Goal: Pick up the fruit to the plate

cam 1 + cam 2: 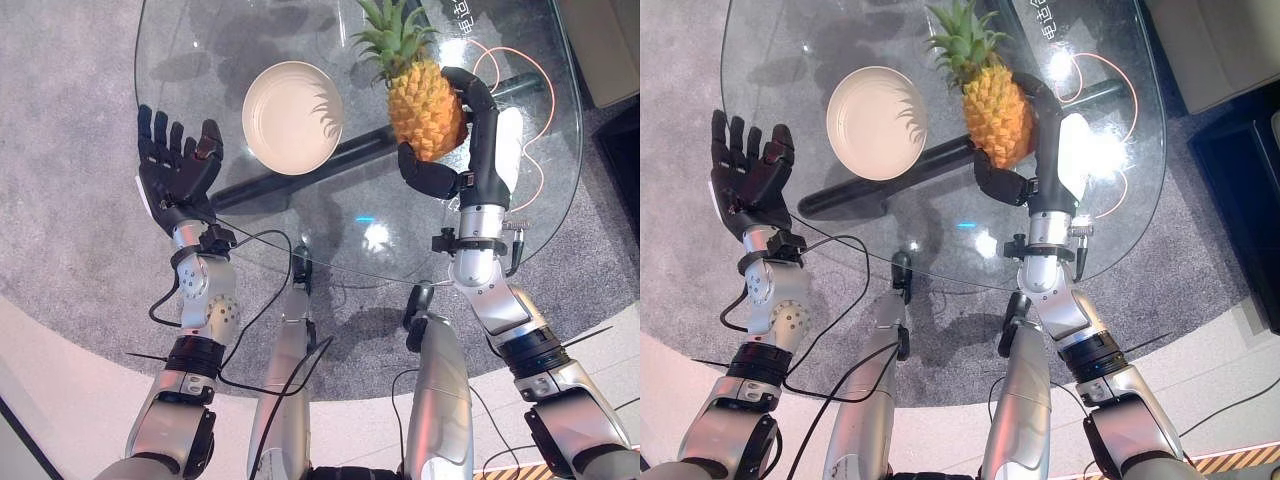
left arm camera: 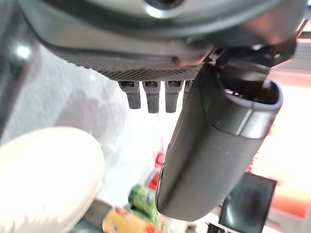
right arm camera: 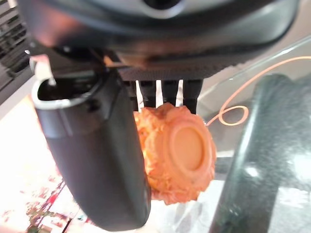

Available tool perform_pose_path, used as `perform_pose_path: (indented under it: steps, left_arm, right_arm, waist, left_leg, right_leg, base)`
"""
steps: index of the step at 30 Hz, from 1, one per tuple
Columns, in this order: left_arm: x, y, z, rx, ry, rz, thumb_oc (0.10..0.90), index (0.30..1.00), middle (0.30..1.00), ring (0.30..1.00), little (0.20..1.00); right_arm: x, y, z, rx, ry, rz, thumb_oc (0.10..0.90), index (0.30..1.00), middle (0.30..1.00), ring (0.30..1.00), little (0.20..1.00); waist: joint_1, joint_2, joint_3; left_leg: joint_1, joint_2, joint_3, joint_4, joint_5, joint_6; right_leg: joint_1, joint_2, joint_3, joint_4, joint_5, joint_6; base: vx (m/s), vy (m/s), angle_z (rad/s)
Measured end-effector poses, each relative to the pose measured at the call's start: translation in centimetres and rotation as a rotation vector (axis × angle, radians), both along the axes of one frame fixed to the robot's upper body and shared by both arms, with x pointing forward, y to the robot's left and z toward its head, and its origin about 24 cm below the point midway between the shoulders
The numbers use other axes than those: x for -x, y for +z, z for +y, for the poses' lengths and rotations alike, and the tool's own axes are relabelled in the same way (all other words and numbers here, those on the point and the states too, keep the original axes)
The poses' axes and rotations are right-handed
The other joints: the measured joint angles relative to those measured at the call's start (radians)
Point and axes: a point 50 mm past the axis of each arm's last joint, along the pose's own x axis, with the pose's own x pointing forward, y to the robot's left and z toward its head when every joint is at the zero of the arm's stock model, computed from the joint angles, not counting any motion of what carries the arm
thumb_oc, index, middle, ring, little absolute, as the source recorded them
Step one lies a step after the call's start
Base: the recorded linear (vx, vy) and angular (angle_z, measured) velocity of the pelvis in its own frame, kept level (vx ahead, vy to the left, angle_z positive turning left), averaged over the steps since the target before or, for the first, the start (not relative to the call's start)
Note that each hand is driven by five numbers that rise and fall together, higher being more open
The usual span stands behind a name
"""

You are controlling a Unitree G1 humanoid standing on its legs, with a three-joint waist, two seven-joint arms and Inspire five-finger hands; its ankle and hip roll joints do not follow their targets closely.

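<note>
A pineapple (image 1: pixel 425 105) with a green crown is held over the round glass table (image 1: pixel 200 60), to the right of the plate. My right hand (image 1: pixel 478 130) is shut on it, fingers on its far side and thumb at its base; the right wrist view shows its orange underside (image 3: pixel 180 150) between them. The cream plate (image 1: pixel 293 116) sits on the glass, holding nothing. My left hand (image 1: pixel 175 165) hovers open at the table's left edge, left of the plate (image 2: pixel 46 179).
A dark bar (image 1: pixel 300 170) of the table's base runs under the glass below the plate. An orange cable (image 1: pixel 535 110) loops beneath the table's right side. Grey carpet (image 1: pixel 60 150) surrounds the table.
</note>
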Motion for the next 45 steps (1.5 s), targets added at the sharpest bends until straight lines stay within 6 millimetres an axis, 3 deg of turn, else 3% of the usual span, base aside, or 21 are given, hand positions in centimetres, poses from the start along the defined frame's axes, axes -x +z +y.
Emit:
perform_pose_path:
  steps: [17, 27, 45]
  left_arm:
    - [-1.2, -0.1, -4.3, -0.083, -0.223, 0.109, 0.800, 0.900, 0.900, 0.900, 0.900]
    - [-1.6, 0.1, -7.0, -0.005, -0.378, 0.112, 0.800, 0.900, 0.900, 0.900, 0.900]
    - [-1.3, 0.8, -8.9, 0.141, -0.536, 0.079, 0.800, 0.900, 0.900, 0.900, 0.900]
  right_arm:
    - [-0.1, -0.1, 0.8, 0.042, 0.066, 0.043, 0.100, 0.300, 0.300, 0.300, 0.200]
    - [0.3, 0.8, 2.8, 0.077, 0.159, 0.019, 0.100, 0.300, 0.300, 0.300, 0.200]
    - [0.5, 0.6, 4.1, 0.130, 0.240, 0.060, 0.100, 0.300, 0.300, 0.300, 0.200]
  waist:
    - [-0.020, -0.001, 0.000]
    - [-0.023, -0.001, 0.000]
    - [-0.024, -0.002, 0.001]
  left_leg:
    - [0.000, -0.002, 0.000, 0.009, 0.002, 0.003]
    - [0.002, -0.003, 0.000, 0.015, 0.001, 0.005]
    - [0.002, -0.006, 0.000, 0.015, -0.001, 0.007]
  right_leg:
    - [0.001, 0.000, 0.004, 0.005, 0.001, 0.001]
    - [0.001, -0.001, 0.007, 0.013, 0.001, 0.001]
    - [0.001, -0.004, 0.008, 0.014, 0.001, 0.002]
  base:
    - [0.00, 0.000, 0.00]
    - [0.00, 0.000, 0.00]
    - [0.00, 0.000, 0.00]
